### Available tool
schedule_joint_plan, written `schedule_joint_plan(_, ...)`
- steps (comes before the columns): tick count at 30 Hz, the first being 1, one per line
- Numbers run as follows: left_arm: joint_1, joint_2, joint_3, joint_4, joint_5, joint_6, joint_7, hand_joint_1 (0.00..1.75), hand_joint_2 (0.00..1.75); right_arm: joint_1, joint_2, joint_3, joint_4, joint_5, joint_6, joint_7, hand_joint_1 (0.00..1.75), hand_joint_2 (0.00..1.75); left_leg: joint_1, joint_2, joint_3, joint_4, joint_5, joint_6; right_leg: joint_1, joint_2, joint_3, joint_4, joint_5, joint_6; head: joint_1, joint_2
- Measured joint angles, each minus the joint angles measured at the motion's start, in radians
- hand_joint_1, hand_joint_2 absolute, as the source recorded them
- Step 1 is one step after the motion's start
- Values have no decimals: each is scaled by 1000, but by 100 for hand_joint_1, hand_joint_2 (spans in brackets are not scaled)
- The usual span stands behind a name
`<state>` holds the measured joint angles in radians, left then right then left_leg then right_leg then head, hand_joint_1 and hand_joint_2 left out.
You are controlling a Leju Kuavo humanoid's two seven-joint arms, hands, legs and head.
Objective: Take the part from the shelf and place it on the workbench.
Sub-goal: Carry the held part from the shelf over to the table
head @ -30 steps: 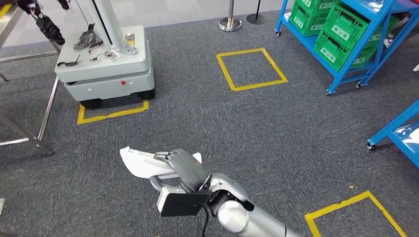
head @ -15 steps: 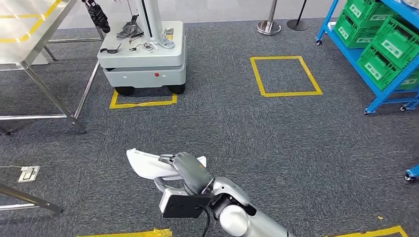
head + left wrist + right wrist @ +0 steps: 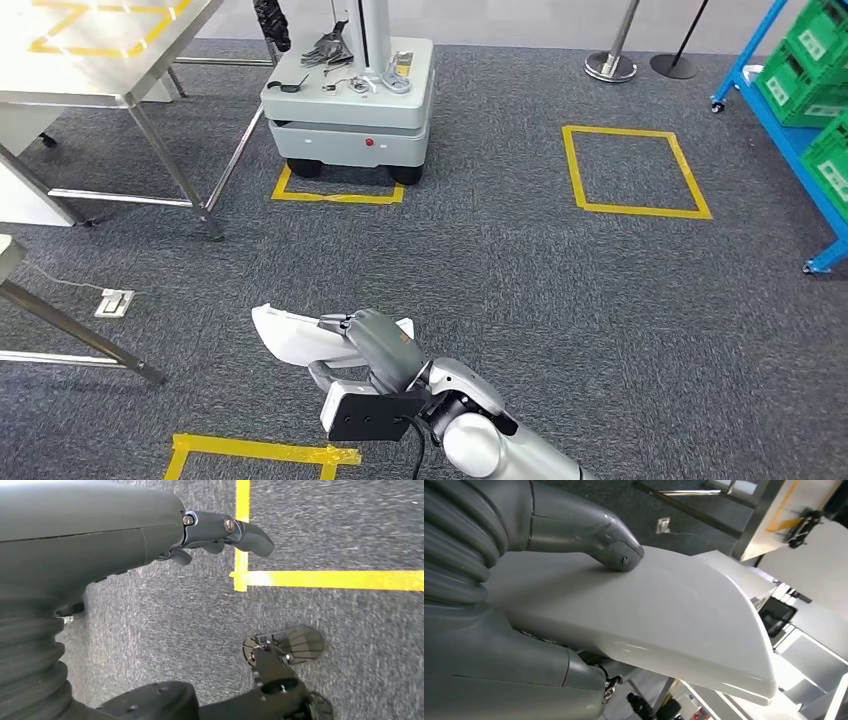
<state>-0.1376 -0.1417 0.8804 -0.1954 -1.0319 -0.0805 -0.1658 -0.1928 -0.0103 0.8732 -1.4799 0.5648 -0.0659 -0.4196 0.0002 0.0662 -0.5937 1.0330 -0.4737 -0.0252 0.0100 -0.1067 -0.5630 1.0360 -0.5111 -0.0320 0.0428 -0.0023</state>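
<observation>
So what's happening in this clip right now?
The robot's right hand holds a white plastic part out in front of its body, thumb pressed on top as the right wrist view shows. It stands on grey carpet with a metal workbench ahead to the left and a grey wheeled cart straight ahead. The part is not on the bench yet. The left hand hangs above the floor, holding nothing, beside yellow floor tape.

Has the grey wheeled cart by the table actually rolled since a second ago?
No. The grey wheeled cart sits on its yellow floor outline just as before; the whole head view shifted, so the camera turned.
</observation>
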Motion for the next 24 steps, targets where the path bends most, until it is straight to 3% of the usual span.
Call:
schedule_joint_plan(2, 4, 0, 0, 0, 0, 0, 3, 0, 175, 0, 0, -1, 0, -1, 0, -1, 157, 175, 1, -22, -1, -3, 7, 11, 0, -14, 1, 0, -3, 10, 0, 0)
schedule_joint_plan(4, 6, 0, 0, 0, 0, 0, 5, 0, 175, -1, 0, -1, 0, -1, -1, -2, 157, 175, 6, -44, 0, -10, 14, 23, -4, 18, -9, 30, -26, 22, 1, 0)
schedule_joint_plan(6, 4, -1, 0, 0, 0, 0, 5, 0, 175, -1, 0, -1, -1, -1, -3, -1, 157, 175, 10, -66, -2, -12, 18, 31, -11, 76, -56, 135, -83, 32, 4, 0)
schedule_joint_plan(8, 1, -2, 0, 0, 0, 0, 3, 0, 175, 1, 0, -1, -1, -1, -4, 2, 157, 175, 10, -91, -7, -10, 20, 34, -14, 99, -118, 260, -129, 36, 4, 0)
schedule_joint_plan(9, 1, -2, 0, 0, 0, 0, 2, 0, 175, 2, 0, -1, -1, 0, -3, 3, 157, 175, 10, -105, -8, -8, 20, 33, -16, 101, -132, 284, -128, 37, 4, 0)
schedule_joint_plan(10, 1, -2, 0, 0, 0, 0, 0, 0, 175, 2, 0, -1, -1, 0, -3, 4, 157, 175, 11, -118, -9, -5, 21, 32, -17, 103, -125, 266, -107, 37, 4, 0)
schedule_joint_plan(11, 1, -2, 0, 0, 0, 0, -2, 0, 175, 2, 0, -1, -1, 0, -3, 5, 157, 175, 12, -132, -10, -3, 21, 30, -20, 110, -98, 209, -71, 37, 4, 0)
schedule_joint_plan(13, -1, -2, 0, 0, 0, 0, -7, 0, 175, 1, 0, -2, 0, 0, -3, 5, 157, 175, 14, -159, -13, 2, 22, 20, -25, 145, -33, 73, -17, 36, 4, 0)
schedule_joint_plan(15, -3, -2, 0, 0, 0, 0, -9, 0, 175, 0, 0, -2, 0, 0, -3, 5, 157, 175, 15, -178, -19, 2, 26, 5, -25, 167, -8, 13, -4, 31, 5, 0)
schedule_joint_plan(17, 0, -2, 0, -1, 0, 0, -8, 0, 175, 0, 0, -2, 0, 0, -4, 4, 157, 175, 17, -192, -25, -5, 33, -11, -21, 153, -8, 9, 2, 18, 5, 0)
schedule_joint_plan(18, 1, -1, 0, 0, 0, 0, -7, 0, 175, 0, 1, -2, 0, 0, -4, 4, 157, 175, 17, -184, -29, -4, 32, -16, -21, 144, -6, 4, 6, 9, 5, 0)
schedule_joint_plan(20, 3, -1, 0, 0, 0, 0, -4, 0, 175, 0, 3, -2, 0, -1, -5, 3, 157, 175, 15, -136, -55, 45, 0, -23, -22, 121, -2, -6, 14, -6, 1, 0)
schedule_joint_plan(22, 2, -2, 0, 0, -1, 0, -1, 0, 175, 2, 3, -2, 0, -1, -6, 4, 157, 175, 13, -87, -111, 169, -66, -25, -18, 95, -4, -7, 16, -13, -2, 0)
schedule_joint_plan(24, 4, -3, 0, 0, -2, 0, 4, 0, 175, 5, 3, -2, 0, 0, -6, 5, 157, 175, 13, -75, -151, 269, -102, -27, -13, 67, -6, -6, 14, -17, -2, 0)
